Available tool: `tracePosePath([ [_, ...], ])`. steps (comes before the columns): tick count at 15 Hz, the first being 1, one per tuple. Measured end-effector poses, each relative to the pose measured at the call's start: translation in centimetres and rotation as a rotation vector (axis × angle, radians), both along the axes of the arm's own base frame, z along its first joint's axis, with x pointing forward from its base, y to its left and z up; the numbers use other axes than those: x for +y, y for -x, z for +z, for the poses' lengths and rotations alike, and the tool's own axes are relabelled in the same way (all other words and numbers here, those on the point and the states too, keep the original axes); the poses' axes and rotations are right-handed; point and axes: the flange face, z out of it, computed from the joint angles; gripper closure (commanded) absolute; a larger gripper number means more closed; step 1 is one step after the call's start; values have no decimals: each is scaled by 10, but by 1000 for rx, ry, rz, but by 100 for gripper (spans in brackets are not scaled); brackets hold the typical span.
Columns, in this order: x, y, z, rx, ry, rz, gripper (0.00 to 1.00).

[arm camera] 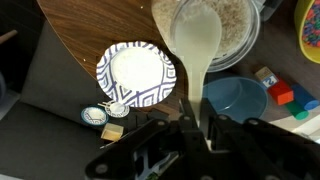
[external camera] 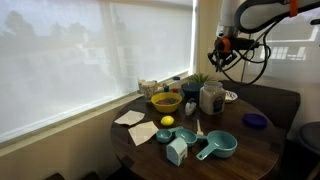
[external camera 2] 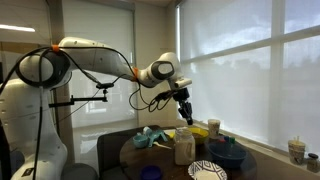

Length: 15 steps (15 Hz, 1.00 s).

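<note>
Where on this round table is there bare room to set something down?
Bare wood lies between the teal measuring cup and the dark blue round disc. It is crowded around the yellow bowl and the pale jar by the window.

**Office-style lounge corner with a robot beside a window table**

The setting looked like an office lounge or break area rather than a home kitchen. A round dark wooden table stood beside tall windows with pale roller blinds drawn down, and a dark padded bench curved behind it. A white robot arm stood next to the table. Kitchenware crowded the tabletop (a yellow bowl, a glass jar, a blue measuring cup, a patterned plate).
</note>
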Motion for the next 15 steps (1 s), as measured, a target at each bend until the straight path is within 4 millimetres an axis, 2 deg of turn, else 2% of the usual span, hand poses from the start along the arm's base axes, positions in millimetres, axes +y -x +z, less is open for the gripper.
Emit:
tracePosePath([
  [3, 0, 17, 7, 12, -12, 26, 97],
  [7, 1, 51, 6, 20, -36, 35, 97],
  [10, 0, 79, -10, 48, -44, 36, 97],
  [13, -11, 103, -31, 92, -42, 39, 97],
  [14, -16, 109, -39, 107, -42, 37, 87],
  [15, -20, 112, -43, 115, -43, 32, 87],
])
